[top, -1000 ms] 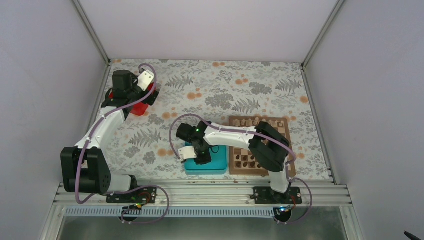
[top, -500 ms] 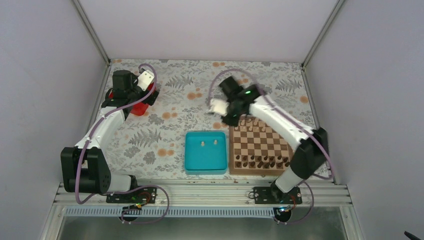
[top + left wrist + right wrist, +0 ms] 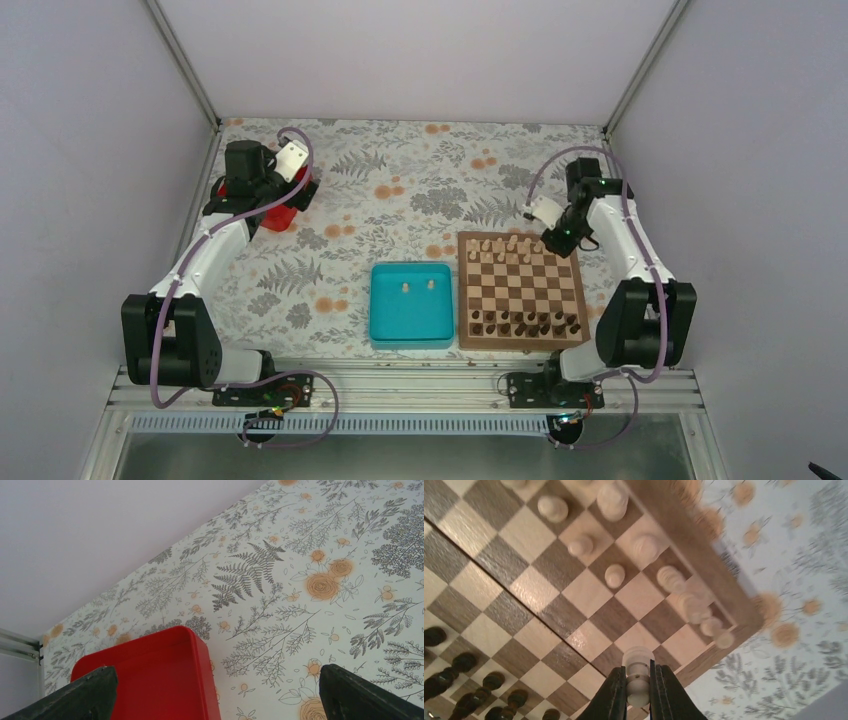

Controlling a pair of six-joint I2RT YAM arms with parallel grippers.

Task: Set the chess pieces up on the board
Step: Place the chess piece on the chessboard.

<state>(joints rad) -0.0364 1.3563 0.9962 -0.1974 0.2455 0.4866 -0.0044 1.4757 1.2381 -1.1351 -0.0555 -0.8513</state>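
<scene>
The wooden chessboard [image 3: 521,288] lies at the right of the table, with several pale beige pieces [image 3: 507,246] on its far rows and dark pieces [image 3: 525,322] on its near rows. My right gripper [image 3: 560,236] hovers over the board's far right corner, shut on a pale pawn [image 3: 637,672] held above the board's squares [image 3: 544,570]. Two pale pieces [image 3: 417,286] stand in the teal tray [image 3: 410,320]. My left gripper [image 3: 285,190] is open over a red tray [image 3: 150,680], holding nothing.
The red tray [image 3: 280,213] sits at the far left under the left wrist. The teal tray lies just left of the board. Floral tablecloth [image 3: 400,200] covers the table; grey walls enclose it on three sides.
My right arm has swung from the teal tray, across the board's far edge, to the board's far right corner carrying a pale pawn. The left arm has not moved.
</scene>
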